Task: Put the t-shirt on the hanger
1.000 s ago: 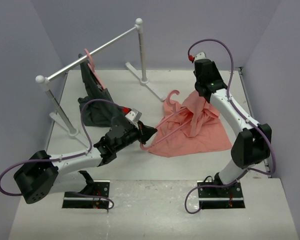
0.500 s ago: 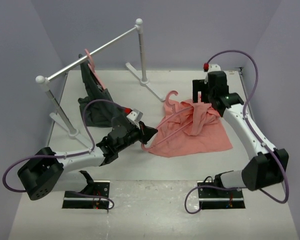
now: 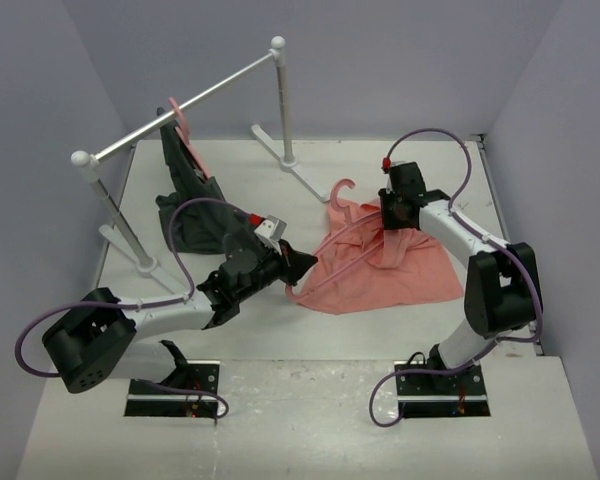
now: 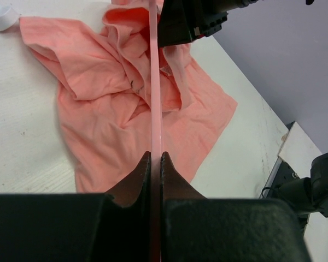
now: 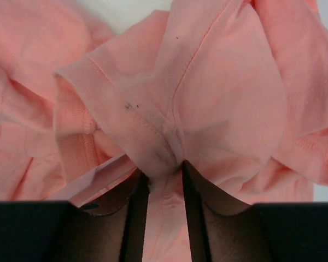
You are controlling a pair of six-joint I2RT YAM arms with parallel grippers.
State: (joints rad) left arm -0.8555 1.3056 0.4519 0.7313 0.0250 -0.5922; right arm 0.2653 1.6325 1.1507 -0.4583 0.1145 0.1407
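A crumpled salmon-pink t-shirt [image 3: 380, 262] lies on the white table, right of centre. The thin pink hanger [image 3: 332, 240] runs partly inside it, with its hook [image 3: 344, 190] sticking out at the far side. My left gripper [image 3: 298, 266] is shut on the hanger's near end; in the left wrist view the bar [image 4: 154, 82] runs straight out from between the closed jaws [image 4: 156, 158]. My right gripper [image 3: 390, 215] is low over the shirt's far edge. In the right wrist view it [image 5: 163, 177] is closing on a bunched fold of the shirt [image 5: 208, 103], beside the hanger bar [image 5: 93, 183].
A white clothes rail [image 3: 185, 105] on two posts crosses the back left. A second pink hanger [image 3: 180, 120] with a dark grey garment [image 3: 192, 200] hangs from it, the garment pooling on the table. Grey walls close in on three sides.
My right gripper has dropped from above the shirt down to its far edge and is now closing on a fold. The lifted part of the shirt has come down. My left arm has barely moved.
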